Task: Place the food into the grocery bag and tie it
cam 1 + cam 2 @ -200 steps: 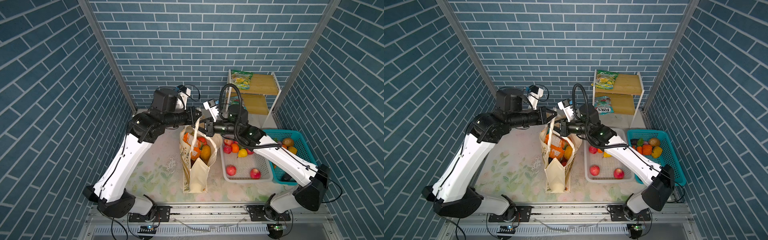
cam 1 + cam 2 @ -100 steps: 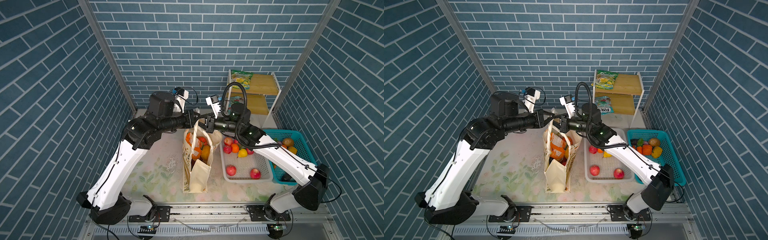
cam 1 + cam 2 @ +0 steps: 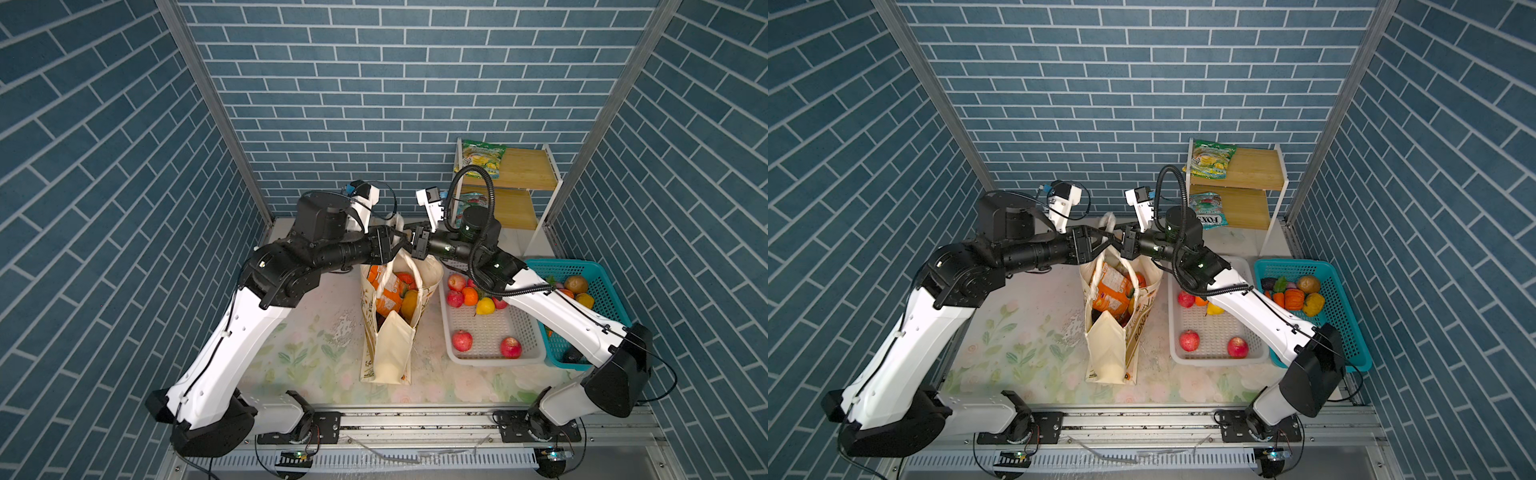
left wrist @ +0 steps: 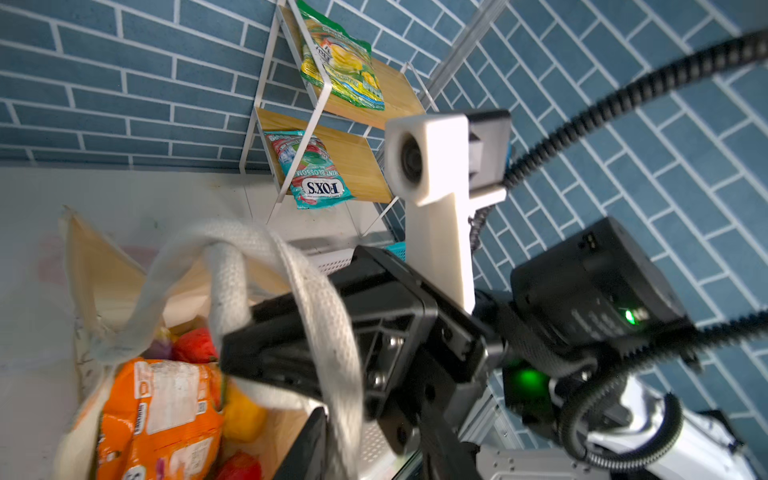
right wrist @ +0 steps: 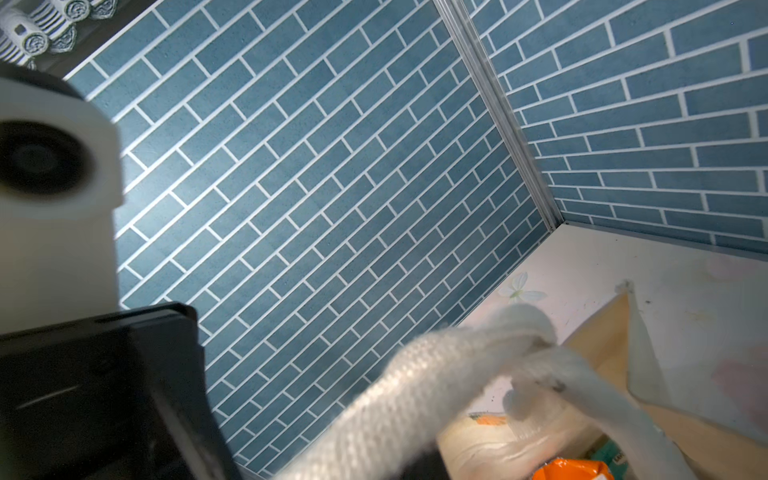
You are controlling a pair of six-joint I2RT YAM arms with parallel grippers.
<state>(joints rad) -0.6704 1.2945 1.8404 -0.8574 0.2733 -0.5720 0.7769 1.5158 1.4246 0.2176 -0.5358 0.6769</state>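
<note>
The cream grocery bag (image 3: 390, 332) (image 3: 1108, 345) stands upright mid-table. It holds food: an orange packet (image 3: 384, 291) (image 4: 162, 415), a yellow fruit (image 4: 243, 415) and red pieces. Both grippers meet tip to tip above the bag's back rim. My left gripper (image 3: 401, 241) (image 3: 1111, 241) (image 4: 370, 449) is open, and a cream strap handle (image 4: 332, 332) runs loosely between its fingers. My right gripper (image 3: 411, 245) (image 3: 1121, 243) (image 4: 241, 349) is shut on a strap handle (image 5: 415, 395); its own view hides the jaws behind that strap.
The white basket (image 3: 494, 359) right of the bag holds red apples (image 3: 462, 340), an orange and a yellow fruit. A teal basket (image 3: 602, 282) with more produce stands further right. The wooden shelf (image 3: 528, 166) at the back right carries a green packet (image 3: 482, 158) and a FOX'S packet (image 3: 1208, 208).
My left gripper's jaws have opened around the strap. Both grippers have stayed at about the same height above the bag's mouth.
</note>
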